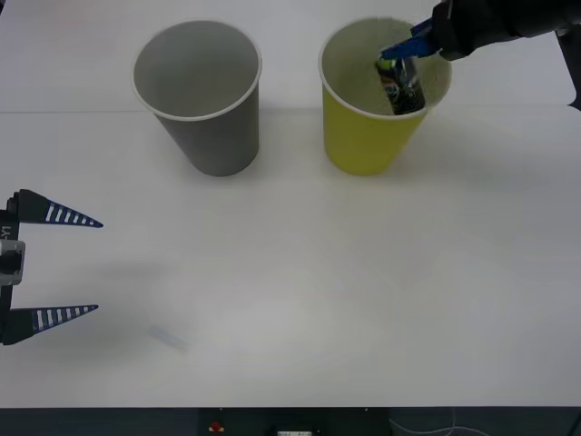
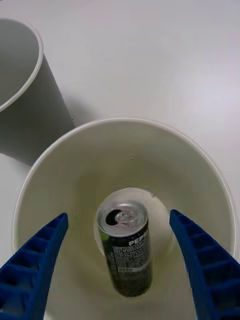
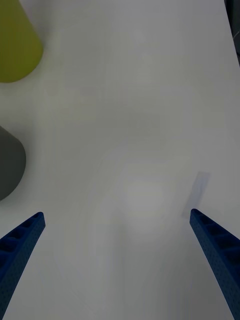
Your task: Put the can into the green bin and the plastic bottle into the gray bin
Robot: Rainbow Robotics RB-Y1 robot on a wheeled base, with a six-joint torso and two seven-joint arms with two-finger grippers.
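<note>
**Can dropping into green bin; right gripper open above it**

White tabletop [image 1: 300, 272] is running bare across the work area, with a dark strip along its near edge.

Nearest, at about eight o'clock in the front view, the left gripper [image 1: 95, 265] is hanging well above the table with its blue ribbed fingers spread wide and nothing between them. Its arm is sitting idle, pointing toward three o'clock.

Farther back, at eleven o'clock, the gray bin [image 1: 200, 95] is standing upright and showing only its pale inside. Beside it, well apart at one o'clock, the green bin [image 1: 370, 136] is standing upright.

The can [image 2: 126, 245] is dropping into the green bin, tilted, with its silver lid up. Judgement: it is looking light, rigid and smooth, so liable to slip; any re-grip is best taken across the middle of its body, squarely, with moderate force to avoid denting thin metal. The paper bin is likely tipping easily if knocked.

Farthest, the right gripper [image 2: 117, 272] is reaching in from two o'clock and pointing down over the bin's mouth. Its fingers are standing apart on either side of the can, touching neither can nor wall as far as the wrist view shows.
</note>
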